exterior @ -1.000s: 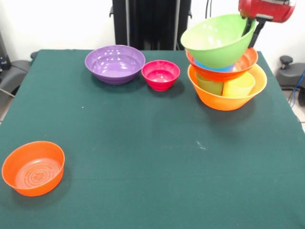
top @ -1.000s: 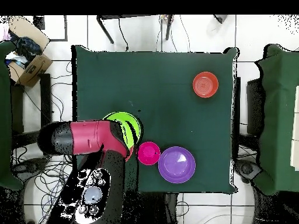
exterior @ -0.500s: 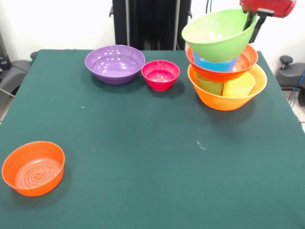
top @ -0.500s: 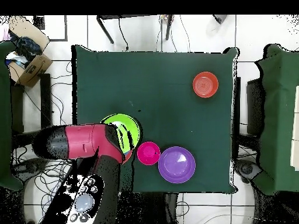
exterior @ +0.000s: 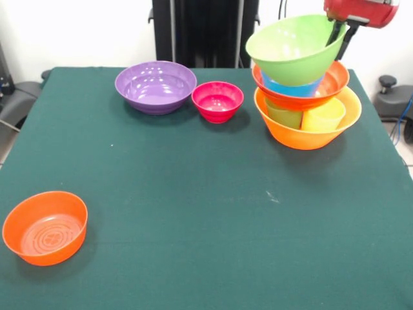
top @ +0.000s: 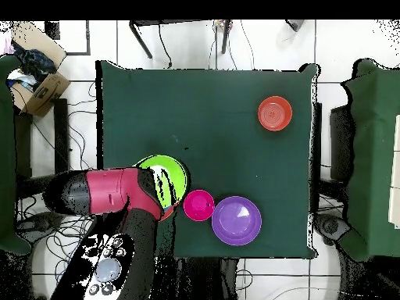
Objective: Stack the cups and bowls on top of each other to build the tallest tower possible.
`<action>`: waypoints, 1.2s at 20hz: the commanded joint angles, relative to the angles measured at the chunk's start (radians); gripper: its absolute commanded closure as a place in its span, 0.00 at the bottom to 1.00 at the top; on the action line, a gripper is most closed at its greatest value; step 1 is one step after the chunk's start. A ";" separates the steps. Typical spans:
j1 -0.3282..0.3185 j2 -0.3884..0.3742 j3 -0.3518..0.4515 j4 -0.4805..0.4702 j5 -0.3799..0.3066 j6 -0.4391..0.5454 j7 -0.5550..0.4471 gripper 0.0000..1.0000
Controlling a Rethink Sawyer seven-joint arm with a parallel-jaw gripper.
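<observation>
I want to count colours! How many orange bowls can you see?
3: a small orange bowl alone at the near corner, plus the big orange bowl and red-orange bowl in the tower.

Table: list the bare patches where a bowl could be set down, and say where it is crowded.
Bare: the table's wide middle and near right, between the small orange bowl and the tower; also the far left corner beside the purple bowl. Crowded: the far edge, where purple bowl, pink bowl and tower sit close, with the gripper at the green bowl's rim.
</observation>
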 commanded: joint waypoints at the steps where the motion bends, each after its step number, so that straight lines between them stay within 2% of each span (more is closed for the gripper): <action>1: 0.006 0.013 0.046 0.043 0.002 0.103 0.161 1.00; 8: 0.011 0.023 0.045 0.065 -0.005 0.086 0.159 1.00; 15: 0.024 0.005 0.041 0.077 -0.004 0.114 0.161 1.00; 24: 0.025 -0.024 0.045 0.124 -0.004 0.089 0.148 1.00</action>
